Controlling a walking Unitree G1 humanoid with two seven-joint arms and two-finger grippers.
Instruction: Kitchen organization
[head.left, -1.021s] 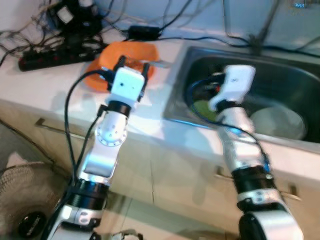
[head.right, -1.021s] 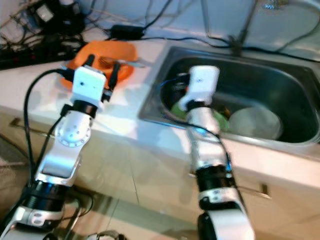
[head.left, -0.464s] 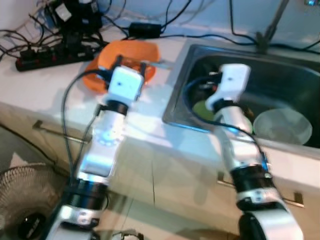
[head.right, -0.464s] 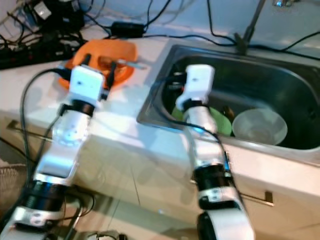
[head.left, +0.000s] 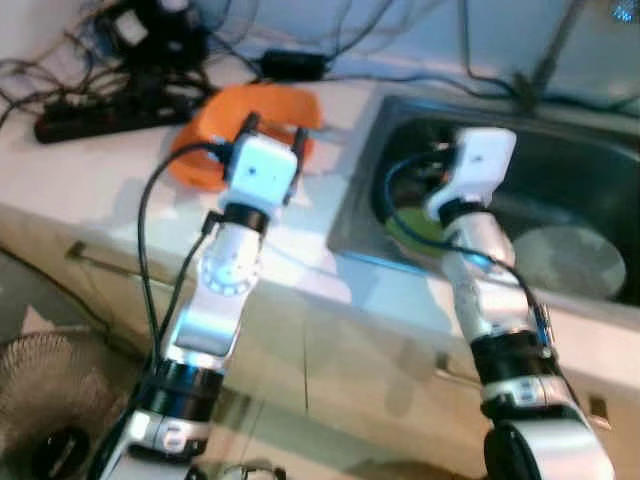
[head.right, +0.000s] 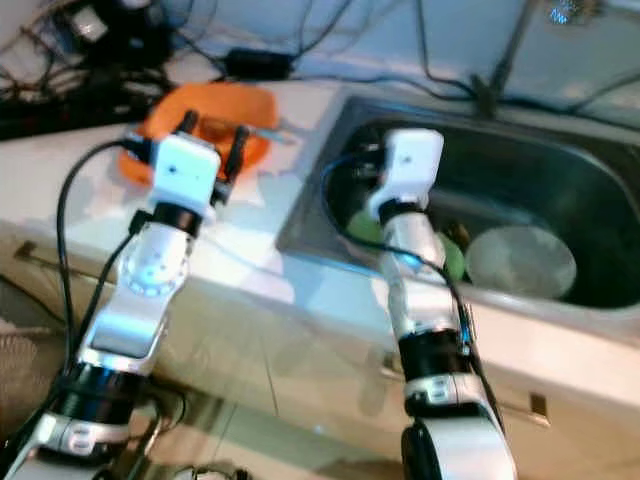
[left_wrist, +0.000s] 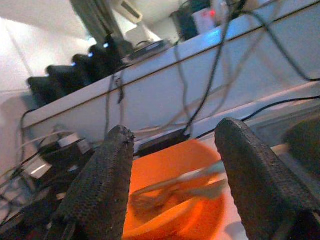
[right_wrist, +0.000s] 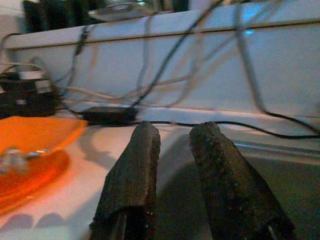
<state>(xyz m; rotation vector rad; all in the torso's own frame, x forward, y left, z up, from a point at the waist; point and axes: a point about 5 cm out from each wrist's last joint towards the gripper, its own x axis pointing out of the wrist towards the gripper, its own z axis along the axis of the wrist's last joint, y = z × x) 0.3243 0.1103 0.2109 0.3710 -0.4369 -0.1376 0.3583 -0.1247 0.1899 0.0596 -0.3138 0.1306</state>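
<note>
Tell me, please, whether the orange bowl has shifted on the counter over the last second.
No. The orange bowl sits between the power strip and the sink as before; the whole picture shifted, so the camera moved.

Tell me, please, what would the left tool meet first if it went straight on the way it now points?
Probably the wall behind the counter: the left tool has open fingers and points upward, over the orange bowl, though depth is unclear.

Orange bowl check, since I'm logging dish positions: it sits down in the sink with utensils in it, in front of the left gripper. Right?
Not in the sink. The orange bowl sits on the countertop beside the sink, as the left eye view shows. It does hold utensils, in front of the left gripper.
</note>
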